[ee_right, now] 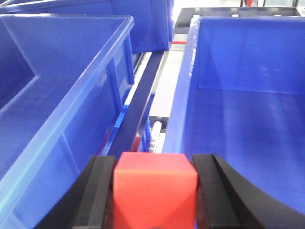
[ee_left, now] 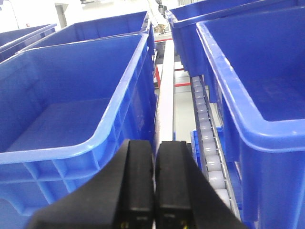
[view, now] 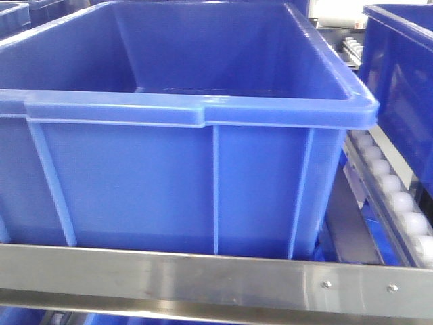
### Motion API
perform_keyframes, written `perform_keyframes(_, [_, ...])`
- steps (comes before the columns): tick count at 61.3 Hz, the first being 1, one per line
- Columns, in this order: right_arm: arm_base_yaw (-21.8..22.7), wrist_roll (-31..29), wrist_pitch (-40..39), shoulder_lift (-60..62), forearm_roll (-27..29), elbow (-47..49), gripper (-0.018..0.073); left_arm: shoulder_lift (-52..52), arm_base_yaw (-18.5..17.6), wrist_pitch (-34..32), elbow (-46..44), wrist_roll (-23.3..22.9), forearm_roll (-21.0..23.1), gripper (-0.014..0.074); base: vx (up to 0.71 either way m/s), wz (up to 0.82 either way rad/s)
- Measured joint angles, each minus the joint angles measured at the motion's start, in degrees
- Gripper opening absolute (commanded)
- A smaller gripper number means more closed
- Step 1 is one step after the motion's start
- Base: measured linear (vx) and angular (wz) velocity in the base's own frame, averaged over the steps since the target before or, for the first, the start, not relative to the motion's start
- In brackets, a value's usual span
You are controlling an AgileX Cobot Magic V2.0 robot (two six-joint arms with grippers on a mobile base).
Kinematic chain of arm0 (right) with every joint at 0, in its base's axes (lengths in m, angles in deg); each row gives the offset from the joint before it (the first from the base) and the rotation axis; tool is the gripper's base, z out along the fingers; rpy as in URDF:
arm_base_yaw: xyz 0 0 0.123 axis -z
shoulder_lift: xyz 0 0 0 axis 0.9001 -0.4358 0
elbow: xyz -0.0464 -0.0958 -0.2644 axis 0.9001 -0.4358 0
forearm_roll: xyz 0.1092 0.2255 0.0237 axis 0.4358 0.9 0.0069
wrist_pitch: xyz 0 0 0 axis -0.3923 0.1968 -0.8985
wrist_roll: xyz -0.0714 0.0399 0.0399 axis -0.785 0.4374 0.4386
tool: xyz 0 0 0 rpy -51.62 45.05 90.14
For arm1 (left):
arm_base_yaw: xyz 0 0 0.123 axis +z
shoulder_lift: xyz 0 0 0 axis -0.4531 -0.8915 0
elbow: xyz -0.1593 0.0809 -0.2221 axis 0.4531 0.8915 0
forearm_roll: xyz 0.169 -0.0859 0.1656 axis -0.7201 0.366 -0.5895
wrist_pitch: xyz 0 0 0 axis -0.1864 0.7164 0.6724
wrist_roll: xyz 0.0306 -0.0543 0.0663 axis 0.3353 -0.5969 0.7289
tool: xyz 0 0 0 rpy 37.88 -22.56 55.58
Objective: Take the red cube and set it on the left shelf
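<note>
Red cube (ee_right: pixel 155 193) clamped between the black fingers of the right hand (ee_right: pixel 155 164), held up in line with the gap between two blue crates (ee_right: pixel 248 119). Left hand (ee_left: pixel 154 183) pressed closed, holding nothing, near a white roller track (ee_left: pixel 207 138). Front shelf (view: pixel 203 277): flat steel front rail with screws, carrying a large front crate (view: pixel 169 162). Bright white room behind.

Looks like a warehouse or factory picking area: big blue plastic crate (view: pixel 169 169) on a stainless-steel rack (view: pixel 203 279), screwed front edge right below it, white roller track (view: pixel 399 203) to its right, more crates (view: pixel 406 88) beside it.
</note>
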State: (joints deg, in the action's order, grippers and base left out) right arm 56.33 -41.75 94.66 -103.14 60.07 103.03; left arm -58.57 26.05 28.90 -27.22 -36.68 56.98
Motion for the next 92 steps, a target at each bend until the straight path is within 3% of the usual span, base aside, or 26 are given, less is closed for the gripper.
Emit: perform_keyframes(92, [0.0, 0.0, 0.0, 0.0, 0.0, 0.0, 0.0057, 0.0, 0.0, 0.0, 0.0, 0.0, 0.0, 0.0106, 0.0, -0.01])
